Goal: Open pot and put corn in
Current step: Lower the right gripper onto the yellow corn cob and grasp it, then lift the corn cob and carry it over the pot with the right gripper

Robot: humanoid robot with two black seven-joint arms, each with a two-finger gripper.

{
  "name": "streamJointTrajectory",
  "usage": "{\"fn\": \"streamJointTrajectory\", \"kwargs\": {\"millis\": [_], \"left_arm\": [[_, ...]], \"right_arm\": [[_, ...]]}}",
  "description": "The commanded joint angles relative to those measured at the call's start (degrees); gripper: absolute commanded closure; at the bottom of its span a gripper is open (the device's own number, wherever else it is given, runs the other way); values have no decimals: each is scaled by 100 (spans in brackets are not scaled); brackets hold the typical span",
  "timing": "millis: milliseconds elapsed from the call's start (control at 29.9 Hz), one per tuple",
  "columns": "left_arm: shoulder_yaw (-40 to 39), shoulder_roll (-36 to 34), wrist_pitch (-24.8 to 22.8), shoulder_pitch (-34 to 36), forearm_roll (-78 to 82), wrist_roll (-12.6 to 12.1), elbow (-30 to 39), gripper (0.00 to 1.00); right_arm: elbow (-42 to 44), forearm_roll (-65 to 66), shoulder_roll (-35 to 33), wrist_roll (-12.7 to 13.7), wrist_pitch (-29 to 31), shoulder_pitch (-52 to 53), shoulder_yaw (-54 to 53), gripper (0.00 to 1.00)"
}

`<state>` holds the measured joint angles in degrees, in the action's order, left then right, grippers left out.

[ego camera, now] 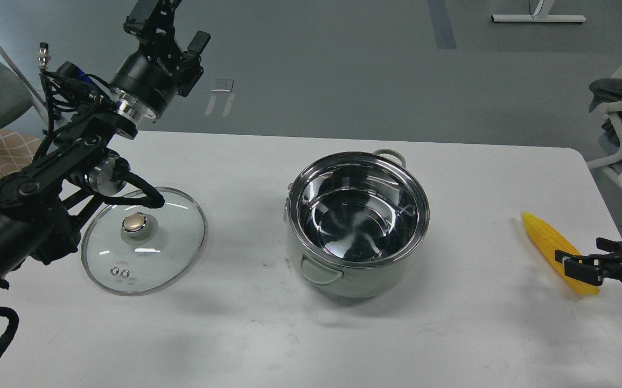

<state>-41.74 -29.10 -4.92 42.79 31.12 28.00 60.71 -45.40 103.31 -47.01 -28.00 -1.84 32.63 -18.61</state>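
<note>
The pot (311, 272) stands open in the middle of the white table, its mirror-like inside empty. Its glass lid (170, 242) with the brass-coloured knob lies flat on the table to the left. The corn (540, 234) lies at the right of the table, pointing away and to the left. My right gripper (573, 265) comes in low from the right edge, open, its fingers over the cob's near, thick half. My left gripper (176, 22) is open and empty, raised high above the table's far left, behind the lid.
The table's right edge (607, 199) runs close behind the corn. A white chair frame (617, 134) stands off the table at the right. My left arm (47, 178) overhangs the lid's left side.
</note>
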Motion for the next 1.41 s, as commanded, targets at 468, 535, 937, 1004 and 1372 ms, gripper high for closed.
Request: {"fn": "streamJointTrajectory", "kwargs": {"millis": [468, 535, 937, 1004, 1372], "left_arm": [[0, -8, -1, -16, -1, 0, 90, 3], [0, -8, -1, -16, -1, 0, 90, 3], [8, -8, 8, -8, 8, 0, 161, 3], [8, -8, 17, -8, 8, 0, 161, 3], [35, 0, 26, -8, 17, 0, 152, 3]], "right_arm": [[304, 5, 473, 0, -35, 67, 147, 71], [260, 5, 456, 0, -70, 94, 138, 74], [-1031, -109, -449, 0, 52, 1410, 130, 84], [-1084, -136, -450, 0, 236, 1788, 156, 84], [-646, -1004, 1376, 0, 580, 4240, 2052, 82]]}}
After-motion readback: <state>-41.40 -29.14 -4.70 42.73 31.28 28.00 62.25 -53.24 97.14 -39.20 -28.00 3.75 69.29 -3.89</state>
